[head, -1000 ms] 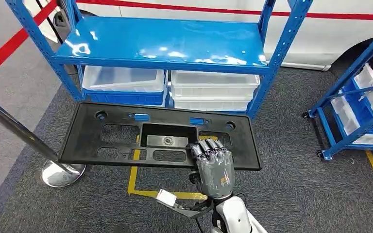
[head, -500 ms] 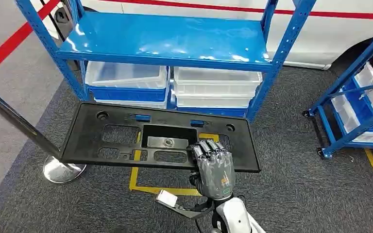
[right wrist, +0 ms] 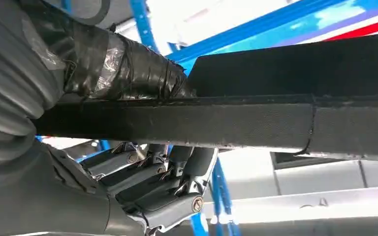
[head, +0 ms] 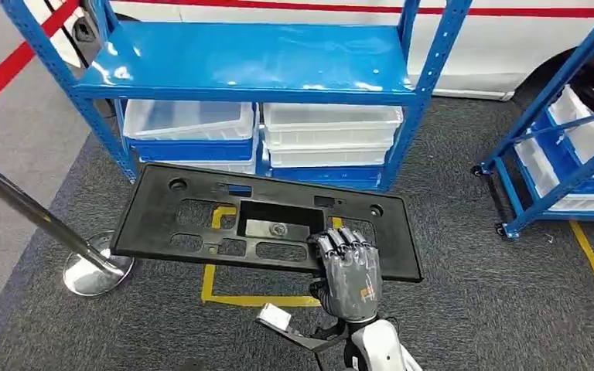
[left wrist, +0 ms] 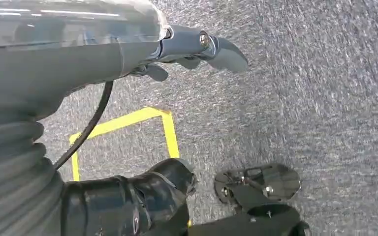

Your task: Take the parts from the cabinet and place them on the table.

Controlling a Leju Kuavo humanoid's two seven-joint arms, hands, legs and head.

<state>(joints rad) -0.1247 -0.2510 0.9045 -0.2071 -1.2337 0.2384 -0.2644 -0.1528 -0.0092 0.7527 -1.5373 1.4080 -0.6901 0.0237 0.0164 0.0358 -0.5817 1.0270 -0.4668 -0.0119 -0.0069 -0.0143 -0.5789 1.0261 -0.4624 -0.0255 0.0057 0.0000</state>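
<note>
Gripping the long black panel at one edge w/ right hand, fingers clamped over it, risks sagging, twisting, or clipping the blue rack.

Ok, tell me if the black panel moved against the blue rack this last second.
Yes. The camera shifted too, but the black panel, held by the right hand, drifted rightward against the blue rack.

One black panel, two blue racks, several clear bins, one steel stanchion
</note>
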